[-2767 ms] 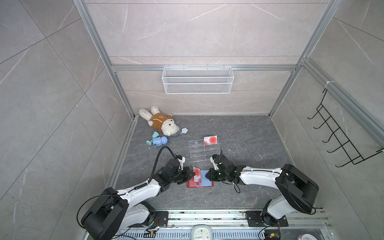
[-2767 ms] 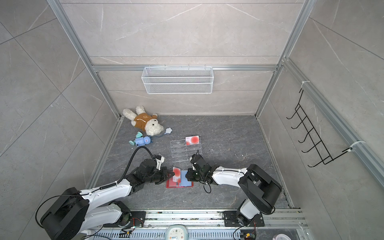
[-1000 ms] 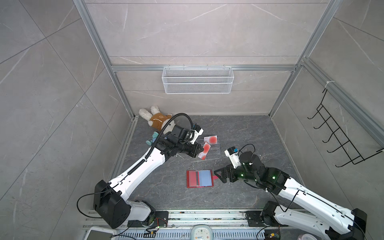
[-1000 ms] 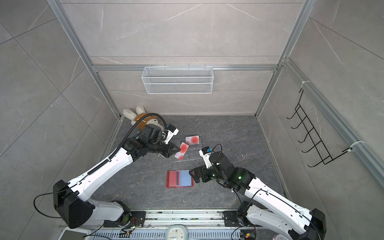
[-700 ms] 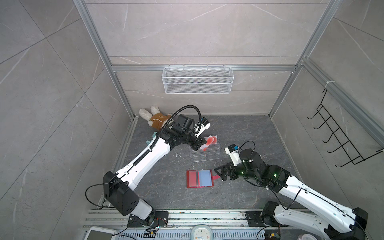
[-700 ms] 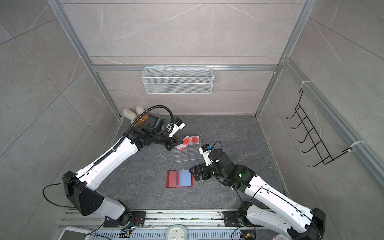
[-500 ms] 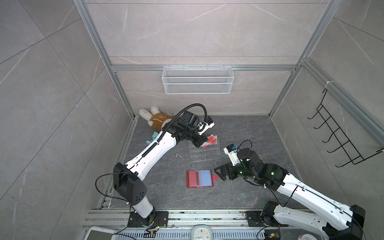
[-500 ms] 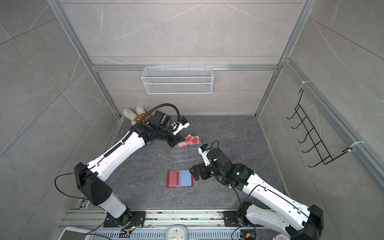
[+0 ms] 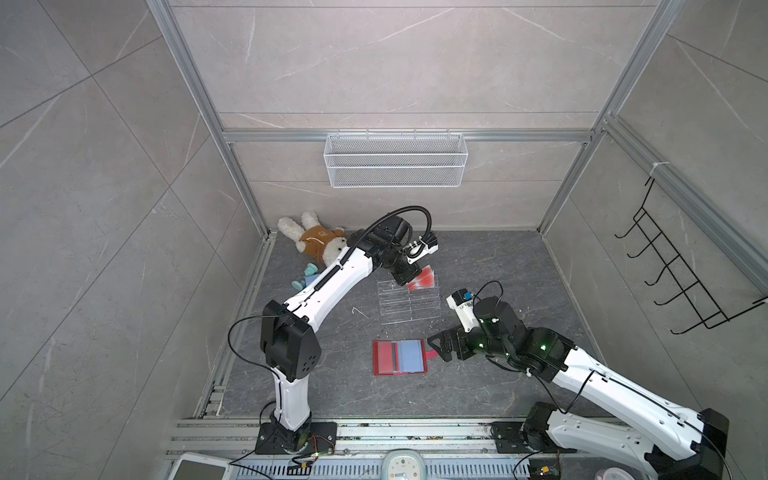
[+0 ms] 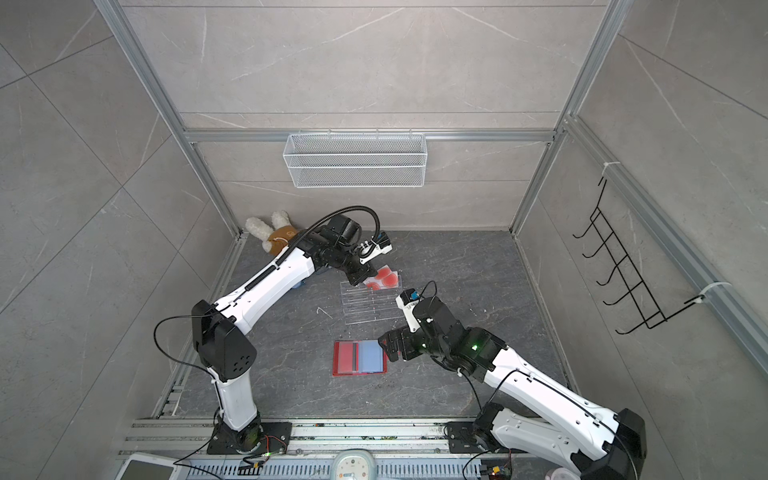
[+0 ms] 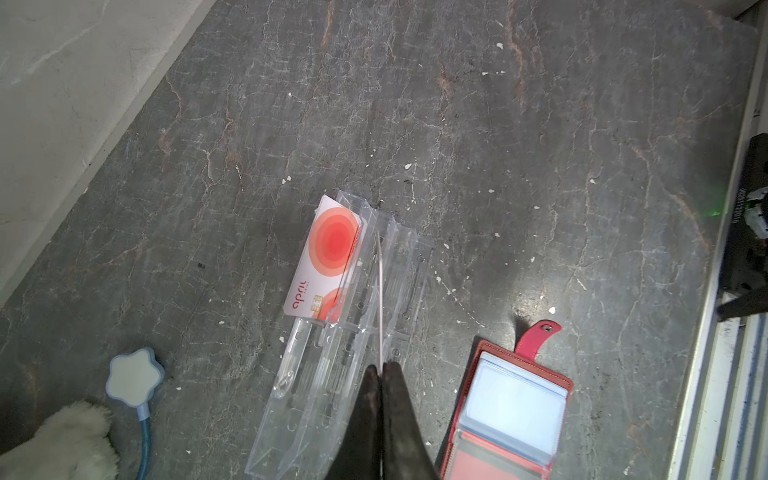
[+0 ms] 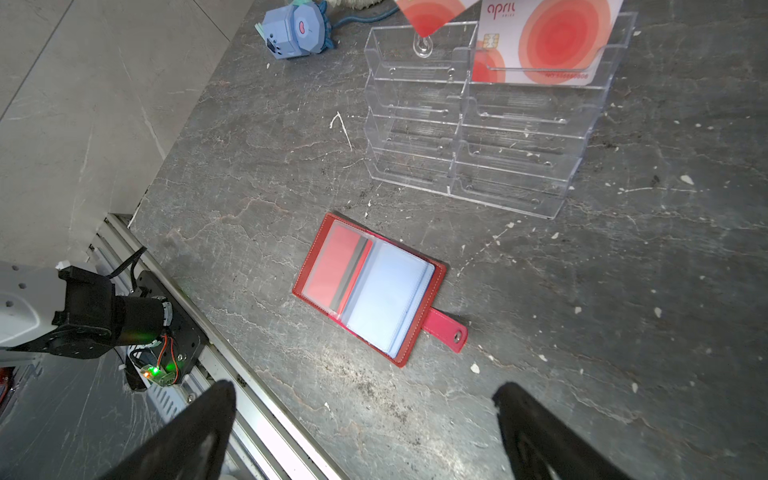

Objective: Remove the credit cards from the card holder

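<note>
Plush toy (image 10: pixel 266 230) half behind left arm (image 10: pixel 270 286)

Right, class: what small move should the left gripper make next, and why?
Probably lower the held card straight down into the clear stand, and only then open. The left gripper is shut on that card's edge. The card hangs tilted over the stand's back row, beside the standing card, and appears not yet seated in a pocket.

The card holder (image 12: pixel 365 291) is red with pale blue sleeves; the credit card (image 12: pixel 544 41) is pinkish-white with concentric red-orange circles.
</note>
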Controlling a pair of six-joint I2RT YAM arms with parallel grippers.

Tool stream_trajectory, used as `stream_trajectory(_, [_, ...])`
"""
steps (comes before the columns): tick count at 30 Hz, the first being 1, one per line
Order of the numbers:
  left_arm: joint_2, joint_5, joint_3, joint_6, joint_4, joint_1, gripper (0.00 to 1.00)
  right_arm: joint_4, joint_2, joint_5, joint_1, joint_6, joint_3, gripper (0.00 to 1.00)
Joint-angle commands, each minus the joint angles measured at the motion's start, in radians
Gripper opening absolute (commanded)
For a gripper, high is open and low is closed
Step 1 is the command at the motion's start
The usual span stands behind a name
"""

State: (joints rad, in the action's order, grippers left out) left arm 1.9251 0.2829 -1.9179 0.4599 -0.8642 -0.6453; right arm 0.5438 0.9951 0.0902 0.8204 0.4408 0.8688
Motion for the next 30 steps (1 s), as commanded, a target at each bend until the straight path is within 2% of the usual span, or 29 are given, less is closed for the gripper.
stream_trajectory(1, [0.059, -0.039, -0.083, 0.069, -0.041, 0.006, 0.0, -0.02, 0.017, 0.0, -0.004, 0.004, -0.025, 1.0])
stream_trajectory(10, [0.19, -0.054, -0.252, 0.129, -0.102, 0.009, 0.0, -0.048, 0.041, 0.01, -0.004, 0.01, -0.045, 1.0])
stream_trajectory(30, [0.317, -0.067, -0.368, 0.222, -0.155, 0.012, 0.0, -0.017, 0.025, 0.007, -0.011, 0.016, -0.067, 1.0])
